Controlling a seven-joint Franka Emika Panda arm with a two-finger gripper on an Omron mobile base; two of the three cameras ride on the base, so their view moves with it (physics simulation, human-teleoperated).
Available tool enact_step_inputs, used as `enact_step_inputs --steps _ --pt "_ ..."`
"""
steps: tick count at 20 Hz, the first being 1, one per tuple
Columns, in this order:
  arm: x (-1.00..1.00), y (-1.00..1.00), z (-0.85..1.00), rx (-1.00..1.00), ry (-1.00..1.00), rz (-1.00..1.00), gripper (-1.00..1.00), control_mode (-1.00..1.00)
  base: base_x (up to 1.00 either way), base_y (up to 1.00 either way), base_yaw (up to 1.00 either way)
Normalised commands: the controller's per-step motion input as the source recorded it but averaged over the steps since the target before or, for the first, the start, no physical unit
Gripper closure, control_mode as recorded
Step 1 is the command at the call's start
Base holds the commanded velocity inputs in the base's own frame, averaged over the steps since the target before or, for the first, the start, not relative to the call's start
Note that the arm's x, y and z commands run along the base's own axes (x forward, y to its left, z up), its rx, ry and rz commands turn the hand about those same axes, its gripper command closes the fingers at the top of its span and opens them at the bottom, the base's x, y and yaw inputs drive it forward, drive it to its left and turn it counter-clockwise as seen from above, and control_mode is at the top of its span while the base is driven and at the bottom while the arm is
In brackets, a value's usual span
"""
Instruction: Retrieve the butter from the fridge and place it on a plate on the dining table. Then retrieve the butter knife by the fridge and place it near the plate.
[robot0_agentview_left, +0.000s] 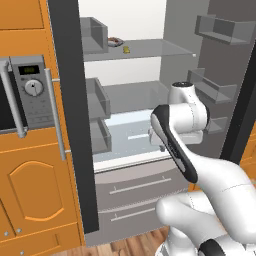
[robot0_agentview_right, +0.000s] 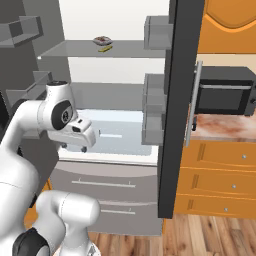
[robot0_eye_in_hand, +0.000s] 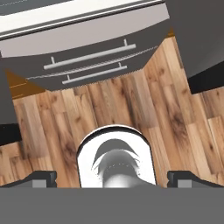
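We see the small pale-yellow butter stick (robot0_agentview_left: 127, 49) on the upper glass shelf of the open grey steel fridge (robot0_agentview_left: 145, 185), well above our empty, wide-open two-finger gripper (robot0_eye_in_hand: 112, 178), which points down at the wooden floor (robot0_eye_in_hand: 131, 109).

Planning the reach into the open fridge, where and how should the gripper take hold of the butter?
Grip the butter across its narrow width, coming in from the fridge's open front just above the upper shelf. It lies flat beside the reddish-brown food item.
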Motion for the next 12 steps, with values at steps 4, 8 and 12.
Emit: enact_step_inputs --steps 4,8,12 --pt "-0.47 0.00 0.00 0.00 0.00 0.00 -1.00 -1.00 0.00 0.00 0.00" --pt "-0.08 0.03 0.00 0.00 -0.01 0.00 -1.00 -1.00 0.00 0.00 0.00" --pt "0.04 0.00 0.00 0.00 0.00 0.00 -1.00 -1.00 0.00 0.00 0.00"
